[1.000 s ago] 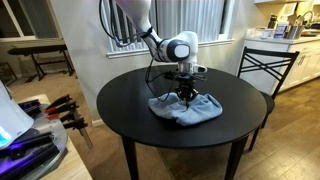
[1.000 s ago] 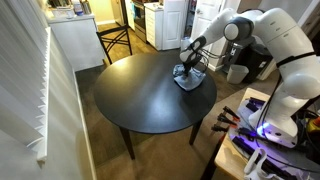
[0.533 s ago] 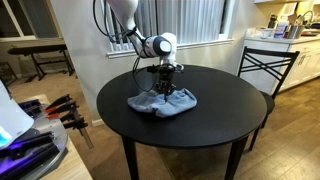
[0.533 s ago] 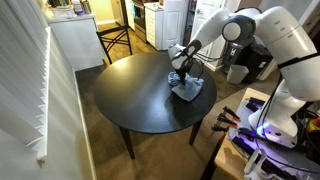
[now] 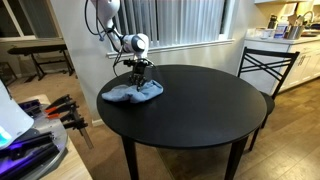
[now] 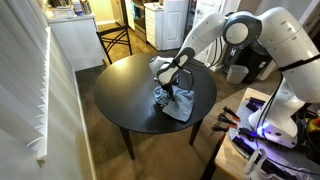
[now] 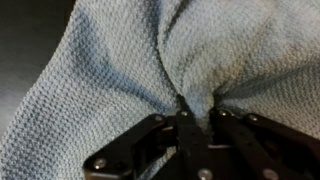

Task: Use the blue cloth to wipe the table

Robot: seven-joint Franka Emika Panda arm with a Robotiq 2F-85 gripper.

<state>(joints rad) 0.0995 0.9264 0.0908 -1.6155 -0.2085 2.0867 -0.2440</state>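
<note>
The blue cloth lies bunched on the round black table, near its rim. It also shows in an exterior view. My gripper points down at a tilt onto the cloth and is shut on a pinched fold of it. It is also seen in an exterior view. In the wrist view the cloth fills the frame and gathers into the closed fingers. The fingertips are buried in the fabric.
A black metal chair stands behind the table. A bench with clamps and tools sits beside the table. A white counter and a chair stand beyond the table's far side.
My gripper has dragged the cloth across the tabletop, from near the middle to near the rim. It has stayed shut on the cloth throughout.
</note>
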